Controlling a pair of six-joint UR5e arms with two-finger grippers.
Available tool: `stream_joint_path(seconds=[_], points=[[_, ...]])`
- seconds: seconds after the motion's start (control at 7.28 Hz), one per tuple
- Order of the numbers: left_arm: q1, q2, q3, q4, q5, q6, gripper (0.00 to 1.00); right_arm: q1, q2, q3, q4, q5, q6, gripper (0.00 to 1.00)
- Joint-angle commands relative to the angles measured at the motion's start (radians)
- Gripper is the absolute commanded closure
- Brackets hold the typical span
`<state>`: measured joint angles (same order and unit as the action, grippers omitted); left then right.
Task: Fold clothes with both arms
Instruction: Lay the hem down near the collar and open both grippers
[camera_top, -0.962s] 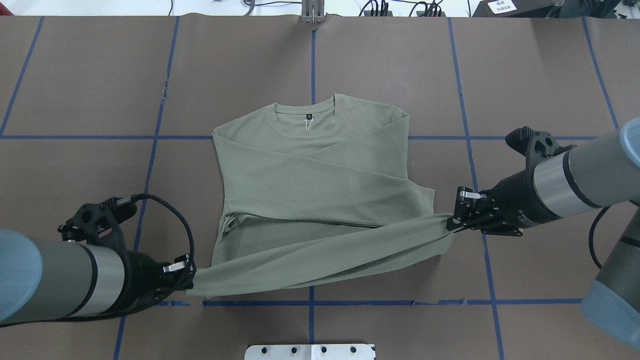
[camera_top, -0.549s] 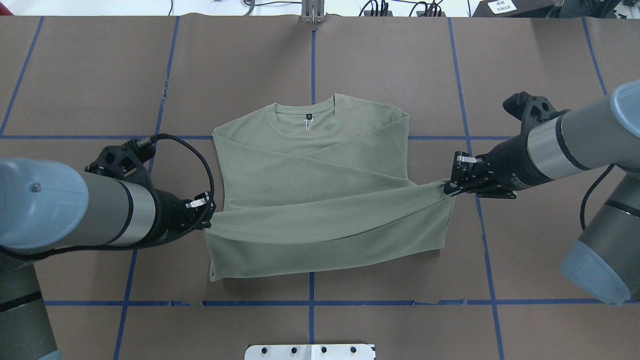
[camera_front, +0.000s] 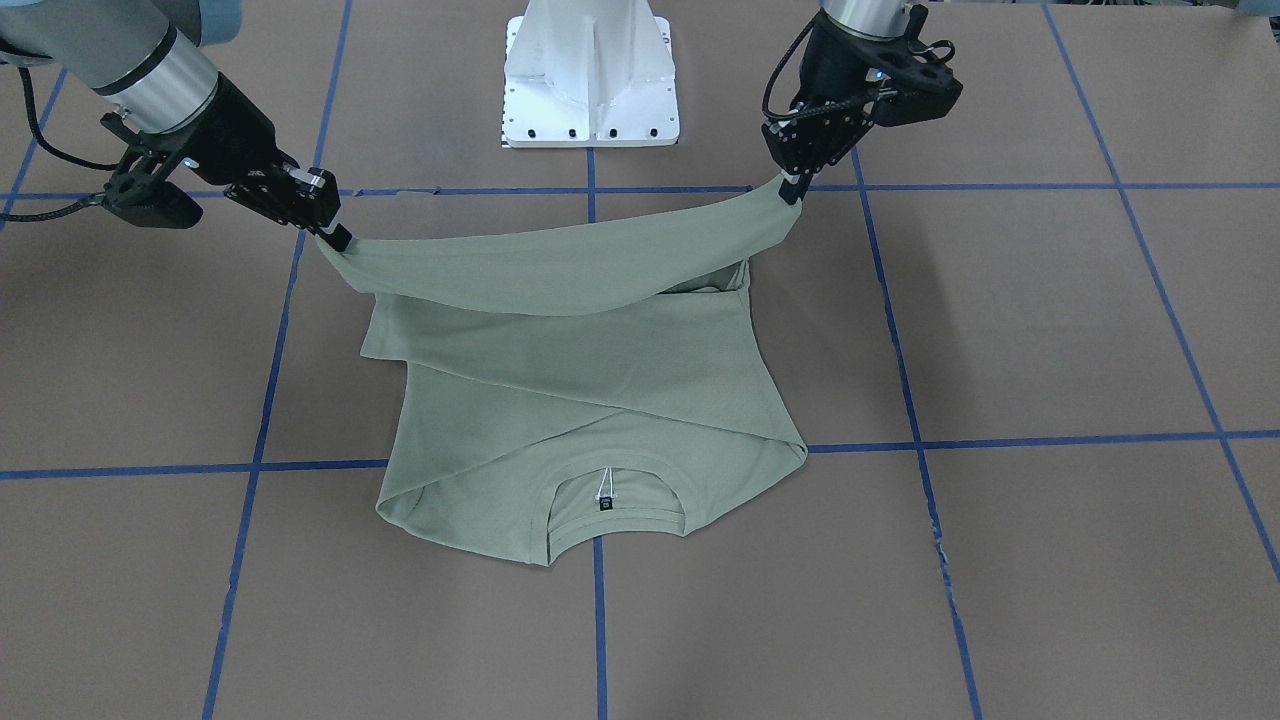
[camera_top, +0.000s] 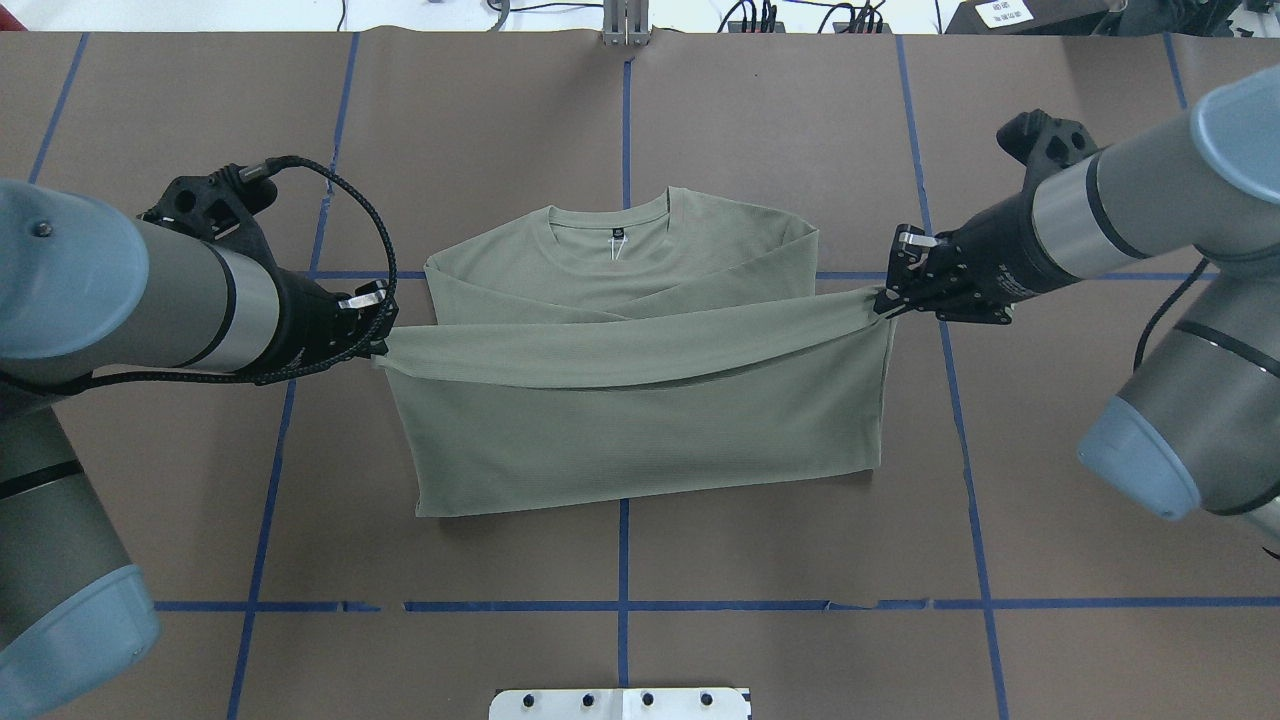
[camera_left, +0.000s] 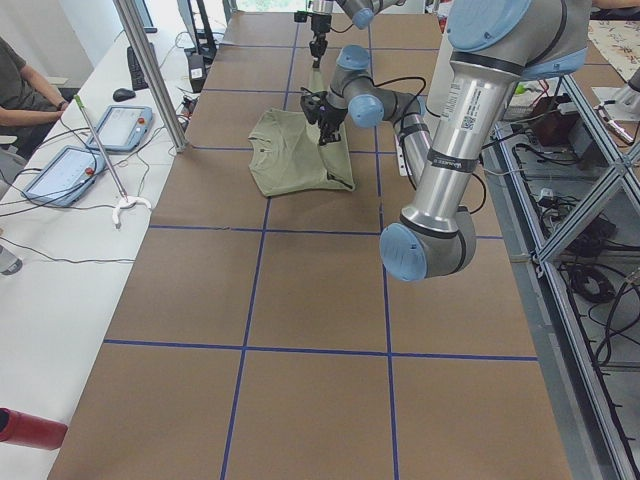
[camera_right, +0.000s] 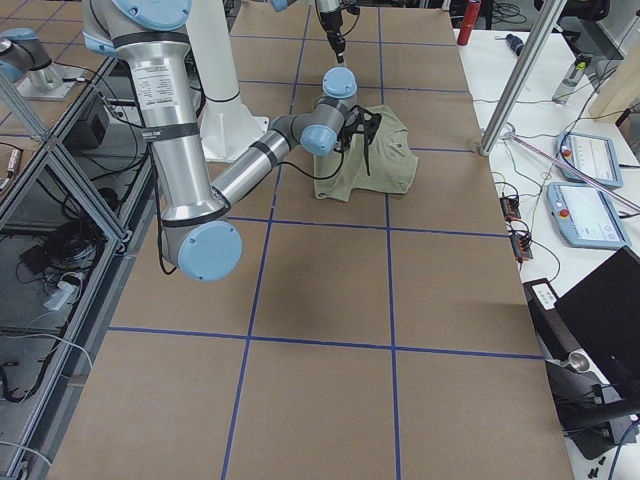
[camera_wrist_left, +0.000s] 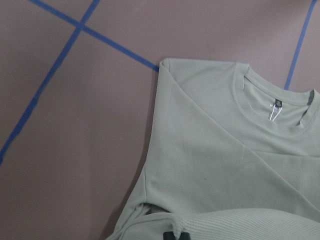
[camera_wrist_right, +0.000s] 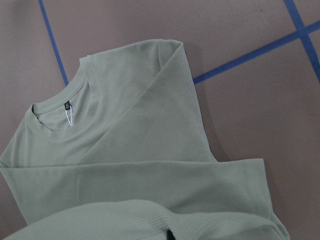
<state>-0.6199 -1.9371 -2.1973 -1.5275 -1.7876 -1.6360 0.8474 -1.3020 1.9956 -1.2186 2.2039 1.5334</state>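
Centre of overhead frame: pale sage-green long-sleeved knit shirt (camera_top: 640, 440) flat on brown paper-covered bench (camera_top: 800, 130), neck towards top. Black left gripper (camera_top: 378, 345) at frame left and black right gripper (camera_top: 882, 305) at frame right, each pinching one corner of the lifted edge. Sagging slightly between them, apparently to lay an even crosswise fold towards the neck.

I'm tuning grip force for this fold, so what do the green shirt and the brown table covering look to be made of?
Shirt: soft matte knit, probably cotton or a blend; fine ribs show in the wrist views and it sags between its two held ends. Table covering: likely brown paper or thin card, matte, lying flat with a thin far edge.
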Motion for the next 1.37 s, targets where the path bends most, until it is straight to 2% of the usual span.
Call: stream_joint_path(seconds=[0.0,0.69,0.96,1.24], points=[[-0.035,-0.045,0.086,-0.010,0.001,0.008,1.00,0.022,0.110,-0.127,-0.001,0.000,-0.002,1.00],[-0.104,-0.074,0.413,-0.310,0.002,0.102,1.00,0.074,0.220,-0.386,0.004,0.002,-0.105,1.00],[-0.106,-0.086,0.444,-0.336,0.002,0.110,1.00,0.079,0.286,-0.467,0.004,0.002,-0.118,1.00],[-0.118,-0.132,0.525,-0.336,0.004,0.110,1.00,0.078,0.328,-0.523,0.004,0.000,-0.119,1.00]])
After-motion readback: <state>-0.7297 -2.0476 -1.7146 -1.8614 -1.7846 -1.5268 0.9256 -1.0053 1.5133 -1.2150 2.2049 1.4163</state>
